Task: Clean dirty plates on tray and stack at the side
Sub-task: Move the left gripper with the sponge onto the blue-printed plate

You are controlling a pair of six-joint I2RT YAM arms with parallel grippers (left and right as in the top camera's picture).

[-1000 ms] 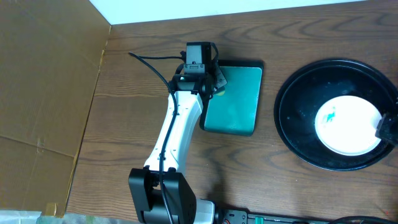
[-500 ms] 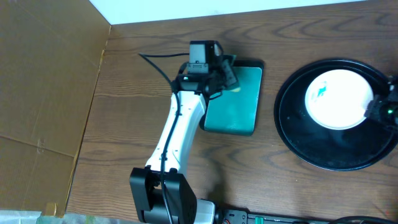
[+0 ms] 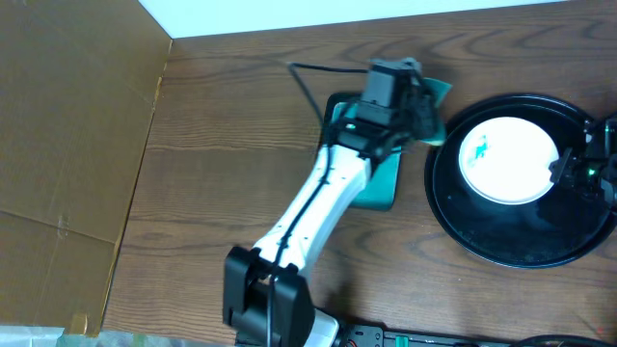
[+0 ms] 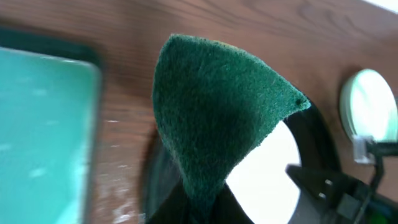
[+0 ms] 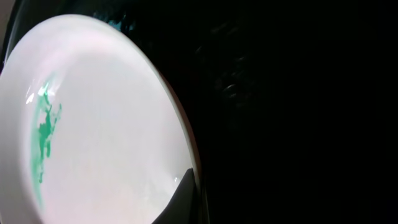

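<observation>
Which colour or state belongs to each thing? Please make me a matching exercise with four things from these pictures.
Things:
1. plate
2. pad
3. small tray
4. big tray

Descriptions:
A. glossy black and round
B. rough and dark green
C. white with a teal smear
D. teal and rectangular

Pairs: 1-C, 2-B, 3-D, 4-A

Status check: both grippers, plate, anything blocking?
Left gripper shut on green scouring pad over large round glossy black tray's left rim. Right gripper pinches teal-smeared round white plate's edge. Nothing between pad and plate.
</observation>
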